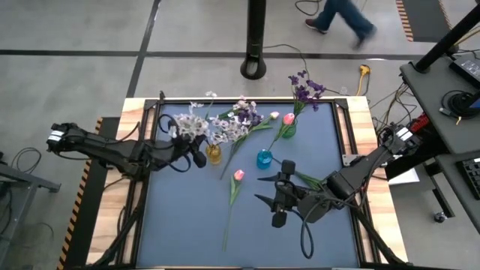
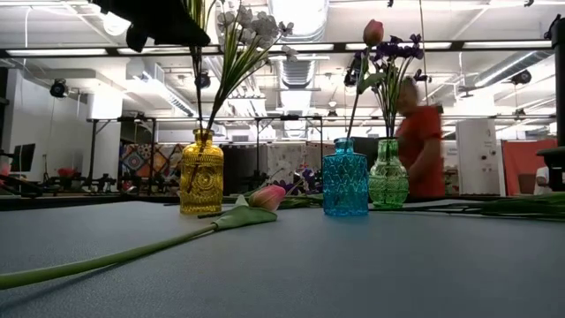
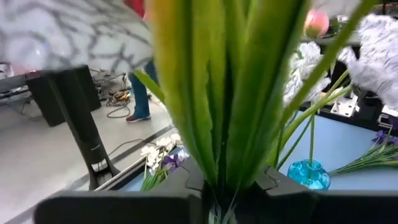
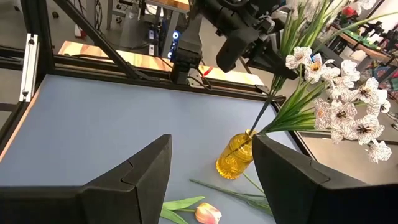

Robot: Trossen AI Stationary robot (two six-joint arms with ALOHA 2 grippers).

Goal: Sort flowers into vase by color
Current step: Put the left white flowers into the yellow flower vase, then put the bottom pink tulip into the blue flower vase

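My left gripper (image 1: pixel 196 154) reaches in from the table's left and is shut on a white flower spray (image 4: pixel 348 106). The spray's stem runs down into the yellow vase (image 1: pixel 214 154) (image 2: pixel 201 172). A green vase (image 1: pixel 287 129) holds purple blossoms. Beside it stands a blue vase (image 1: pixel 264 158) with a pink tulip. A pink tulip (image 1: pixel 238 175) lies flat on the mat, its stem toward the near edge. My right gripper (image 1: pixel 279 199) hovers open over the mat's right half, nothing between its fingers. My left gripper pinches the white spray's bundle of green stem and leaves (image 3: pixel 217 168) between its two fingers, a little above the vase mouth. The fingers come roughly level from the table's left, across the stem. The spray slants, its lower end (image 4: pixel 252 134) in the yellow vase's neck.
More white and purple sprays (image 1: pixel 244 116) lie along the mat's far side. Green stems (image 2: pixel 521 205) lie under my right arm. A black post (image 1: pixel 255 45) stands beyond the far edge, and a person walks past behind it. The mat's near left is bare.
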